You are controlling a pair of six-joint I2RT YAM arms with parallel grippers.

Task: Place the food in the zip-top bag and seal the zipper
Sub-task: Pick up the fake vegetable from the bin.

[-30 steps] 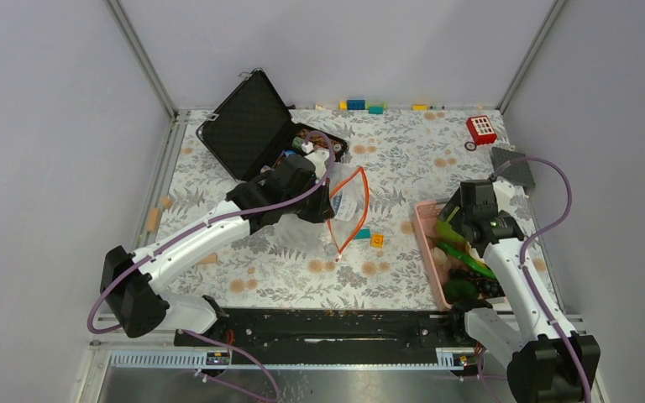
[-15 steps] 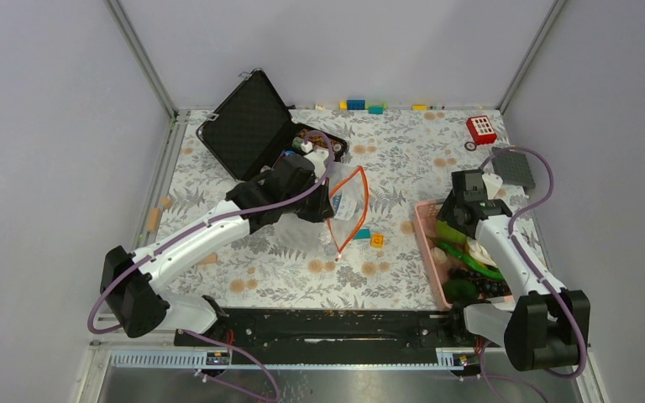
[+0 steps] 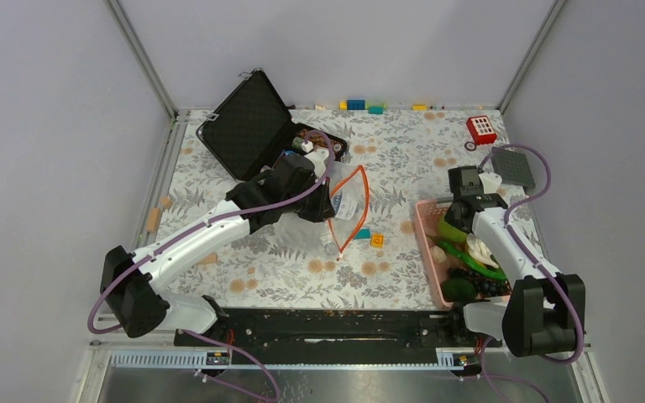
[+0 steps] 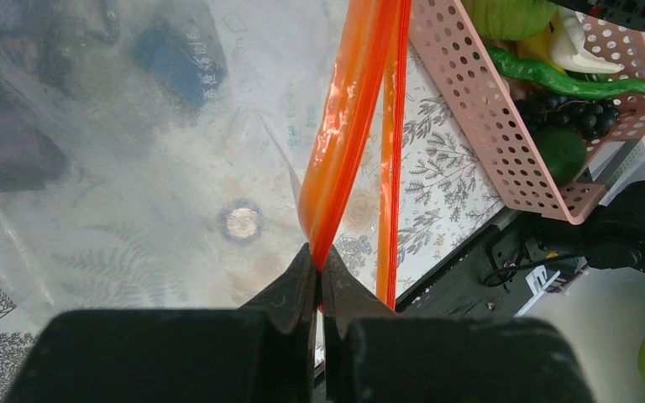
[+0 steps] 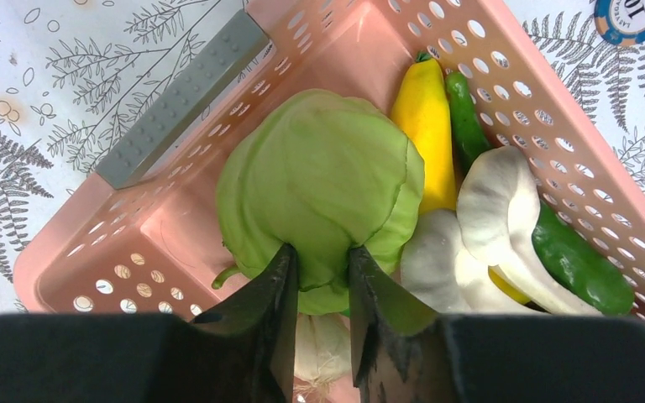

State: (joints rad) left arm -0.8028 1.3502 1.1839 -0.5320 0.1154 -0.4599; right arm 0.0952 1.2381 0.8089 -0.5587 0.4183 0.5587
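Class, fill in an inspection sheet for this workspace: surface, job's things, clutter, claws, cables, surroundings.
Surface: table, fern-print cover.
Job's things: zip-top bag mouth open; cabbage, yellow piece, green pod, mushroom pieces in pink basket.
Clutter: open black case, bricks, red toy, poker chip.
Claws: left claw shut on zipper; right claw pinching cabbage.
Cables: purple cables loop along both arms.
Surroundings: grey walls, metal frame.
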